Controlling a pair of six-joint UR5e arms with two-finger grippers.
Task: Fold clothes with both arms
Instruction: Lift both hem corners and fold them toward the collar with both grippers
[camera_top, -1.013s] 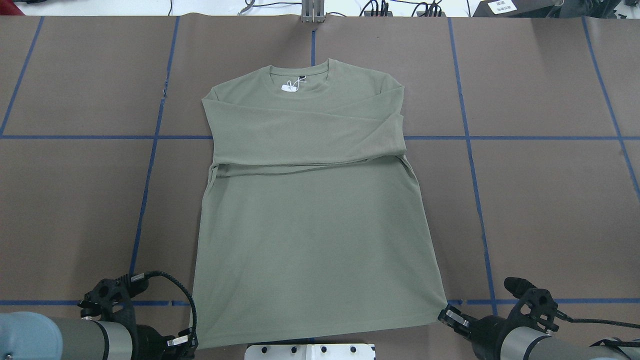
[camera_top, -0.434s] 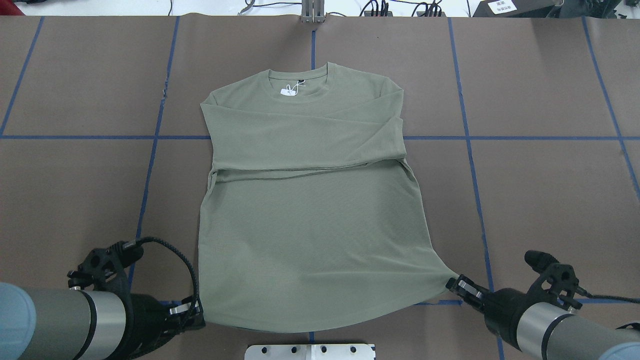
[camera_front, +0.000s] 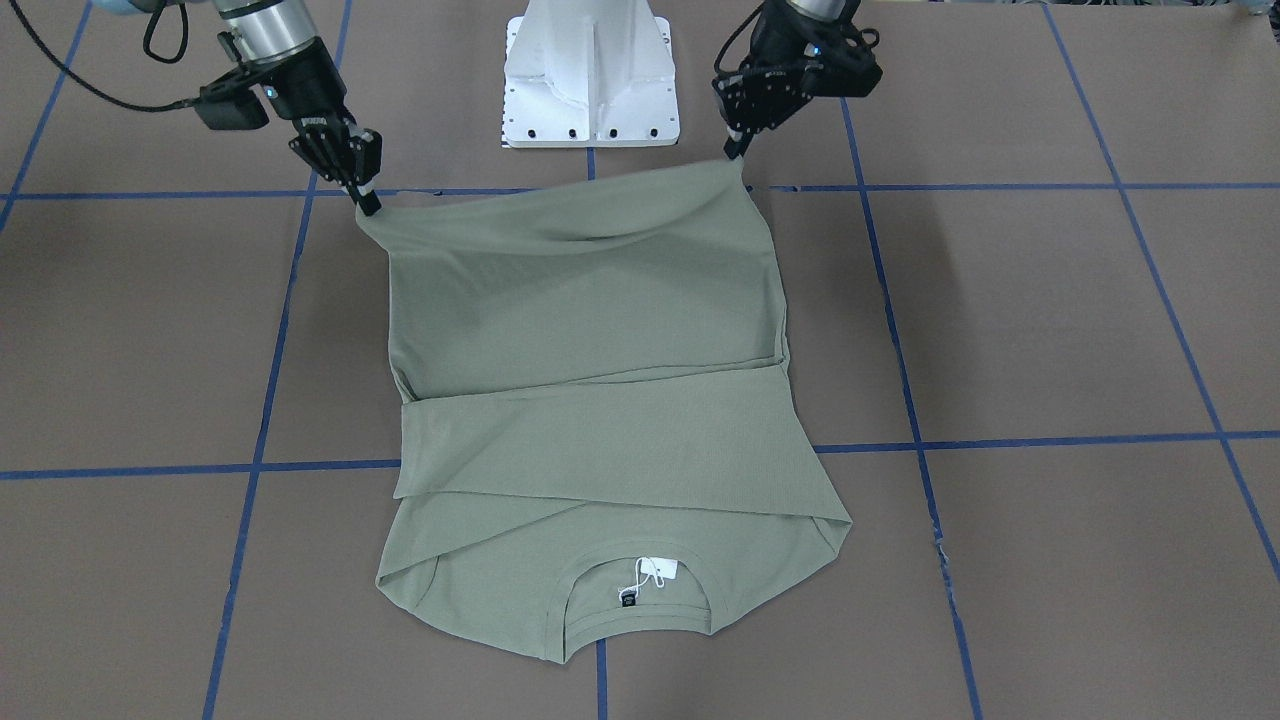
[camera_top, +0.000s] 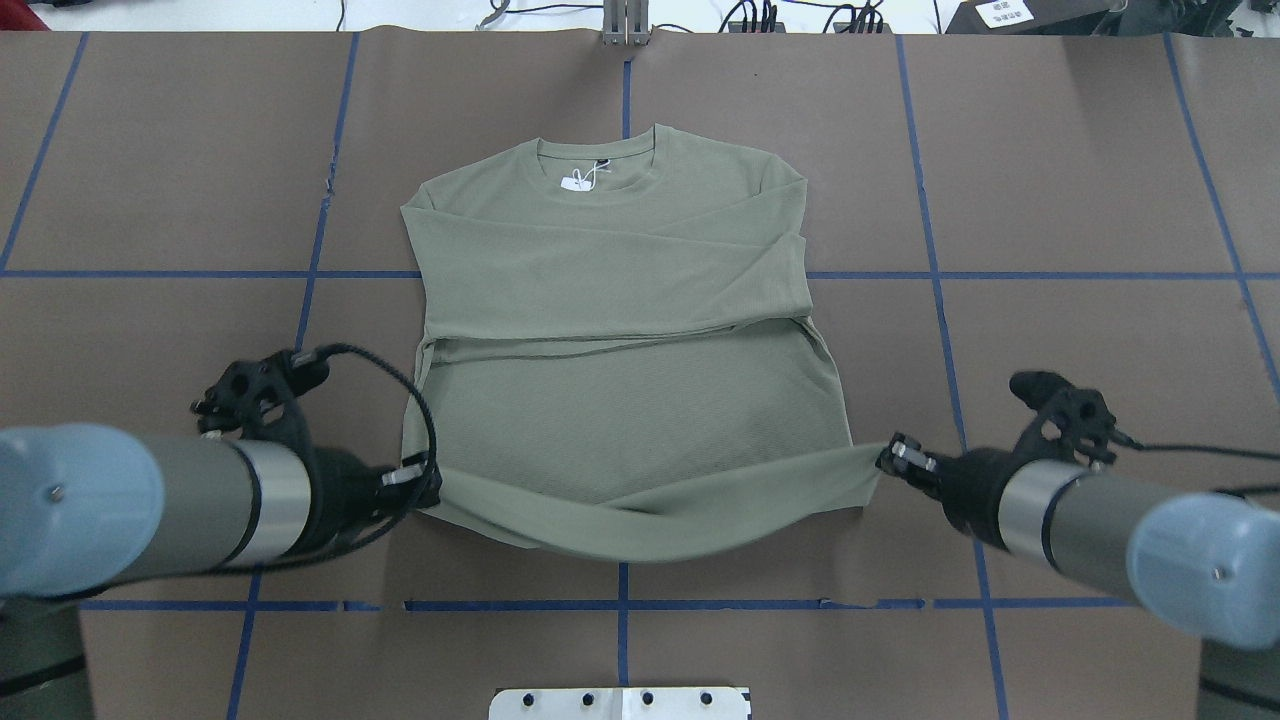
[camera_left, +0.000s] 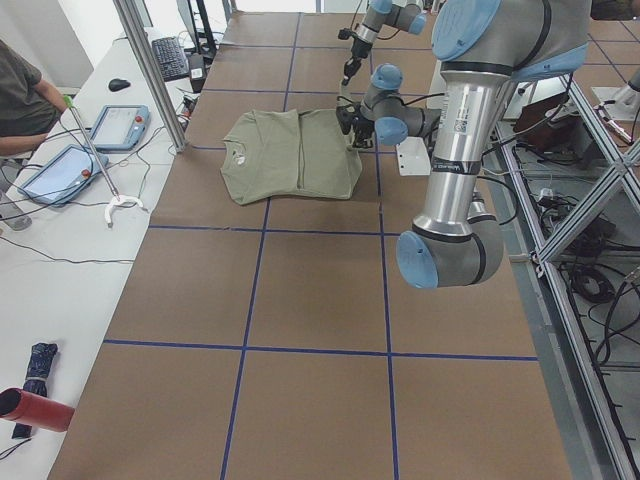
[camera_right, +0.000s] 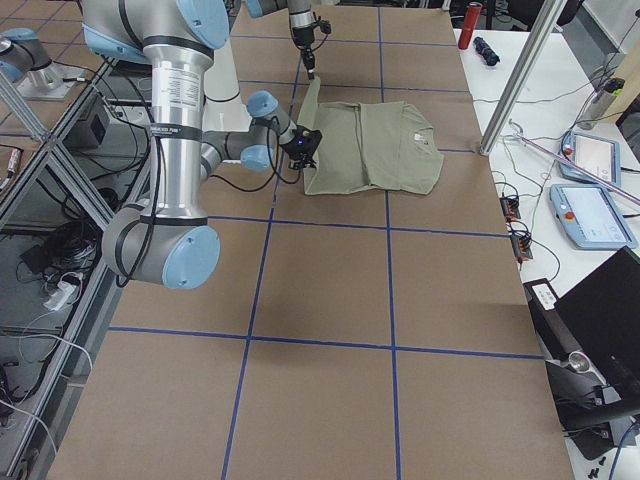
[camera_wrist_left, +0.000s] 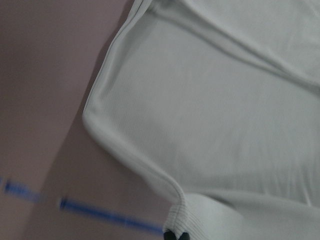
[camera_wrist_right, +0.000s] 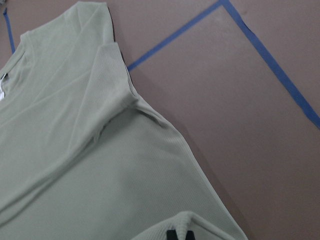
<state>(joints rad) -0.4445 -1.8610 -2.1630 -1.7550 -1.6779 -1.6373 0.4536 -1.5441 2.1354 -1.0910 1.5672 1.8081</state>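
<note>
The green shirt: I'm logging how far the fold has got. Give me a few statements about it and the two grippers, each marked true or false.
1. The left gripper and the right gripper each pinch one bottom corner of the shirt. True.
2. The hem lies flat on the table. False: it is lifted and sags between the grippers.
3. Both sleeves are folded across the chest. True.
4. The white tag hangs at the hem. False: it sits at the neckline, at the far end from the grippers.
</note>
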